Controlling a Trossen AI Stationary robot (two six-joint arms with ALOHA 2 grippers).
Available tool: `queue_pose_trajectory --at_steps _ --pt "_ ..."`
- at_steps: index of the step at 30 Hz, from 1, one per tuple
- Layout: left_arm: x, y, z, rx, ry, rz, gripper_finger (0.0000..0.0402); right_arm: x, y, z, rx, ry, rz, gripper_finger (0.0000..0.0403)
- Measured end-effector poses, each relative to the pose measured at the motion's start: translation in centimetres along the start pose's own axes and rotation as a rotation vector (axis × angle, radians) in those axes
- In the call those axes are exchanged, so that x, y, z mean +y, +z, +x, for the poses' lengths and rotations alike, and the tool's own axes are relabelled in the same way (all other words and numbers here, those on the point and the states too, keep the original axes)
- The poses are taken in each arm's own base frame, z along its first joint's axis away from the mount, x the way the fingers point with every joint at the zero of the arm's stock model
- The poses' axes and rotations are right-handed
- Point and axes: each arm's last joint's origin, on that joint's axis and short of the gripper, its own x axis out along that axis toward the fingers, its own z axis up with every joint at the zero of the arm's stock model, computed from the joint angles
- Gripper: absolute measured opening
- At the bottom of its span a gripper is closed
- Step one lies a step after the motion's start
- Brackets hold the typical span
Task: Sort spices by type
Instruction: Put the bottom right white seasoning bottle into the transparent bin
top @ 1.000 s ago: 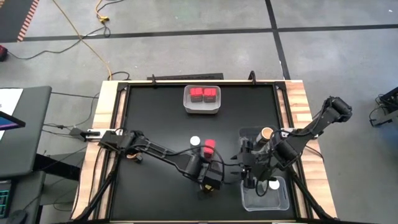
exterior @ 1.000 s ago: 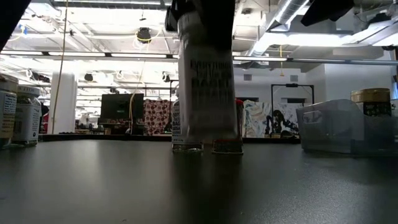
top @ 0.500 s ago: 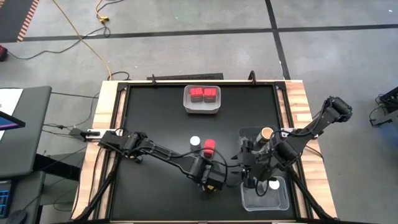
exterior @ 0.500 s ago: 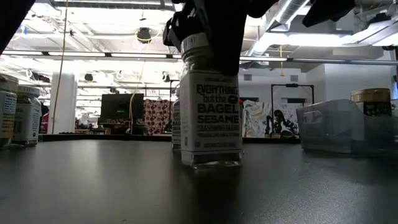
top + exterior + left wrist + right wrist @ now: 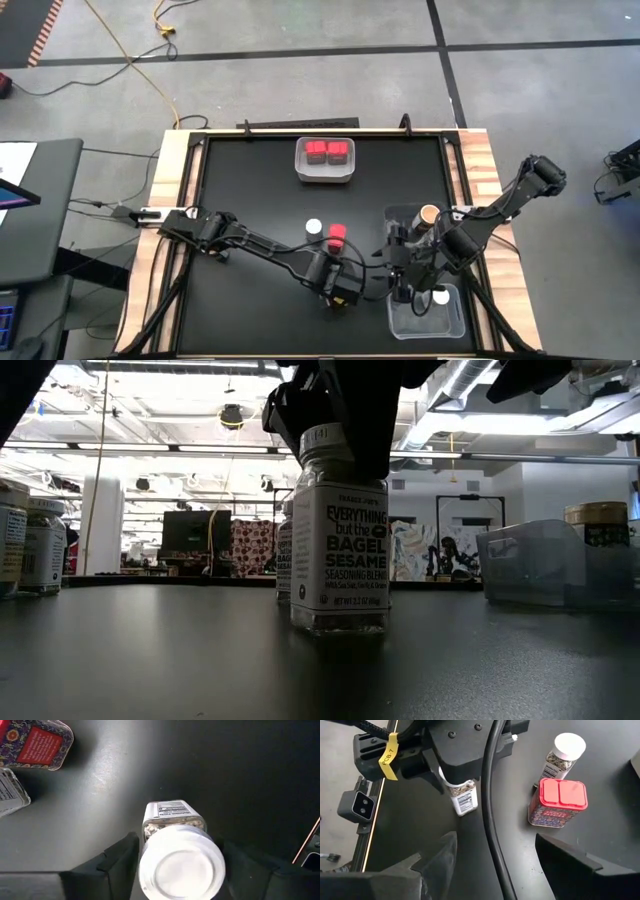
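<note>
Straddling the white lid of a small square-shouldered glass seasoning jar (image 5: 176, 852), the left gripper (image 5: 177, 865) has its dark fingers (image 5: 117, 857) parted just off either side of the lid, gripping nothing. That jar stands upright on the black table (image 5: 250, 170), its base flat in the low view. Lifting off crooked could let a finger catch the lid and tip the jar, since the clearance looks slim. Just beyond the jar stand a red-lidded patterned tin (image 5: 557, 802) and another white-lidded jar (image 5: 563, 752); a toppling jar might knock them. Beside the jar, over the clear plastic bin (image 5: 428, 318), the right gripper (image 5: 412, 287) waits, fingers spread and empty.
</note>
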Motion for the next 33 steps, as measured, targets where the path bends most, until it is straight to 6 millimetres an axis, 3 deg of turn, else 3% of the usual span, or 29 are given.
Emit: queue_pose_trajectory --at_steps 8,19,22,26,30,33 --pt "0.1 0.2 -0.7 -0.002 -0.022 0.009 0.0301 0.0 0.0 0.0 0.000 0.000 -0.001 0.0299" --pt "1.4 -1.3 -6.5 -0.050 0.073 0.114 0.0303 0.2 0.7 0.1 -0.059 0.026 -0.007 0.0299" --pt "1.7 -2.5 -8.2 -0.043 0.110 0.049 0.0303 0.6 1.6 0.5 -0.137 0.058 -0.039 0.0299" --pt "0.3 -4.7 -9.8 -0.209 0.283 0.157 0.0303 0.8 2.7 1.3 -0.211 0.116 -0.037 0.0299" --pt "-1.0 -7.1 -11.4 -0.299 0.309 0.218 0.0303 1.2 3.2 2.8 -0.194 0.100 -0.042 0.0299" --pt "-1.0 -8.2 -11.6 -0.315 0.338 0.226 0.0303 1.8 4.4 3.9 -0.174 0.107 -0.073 0.0299"
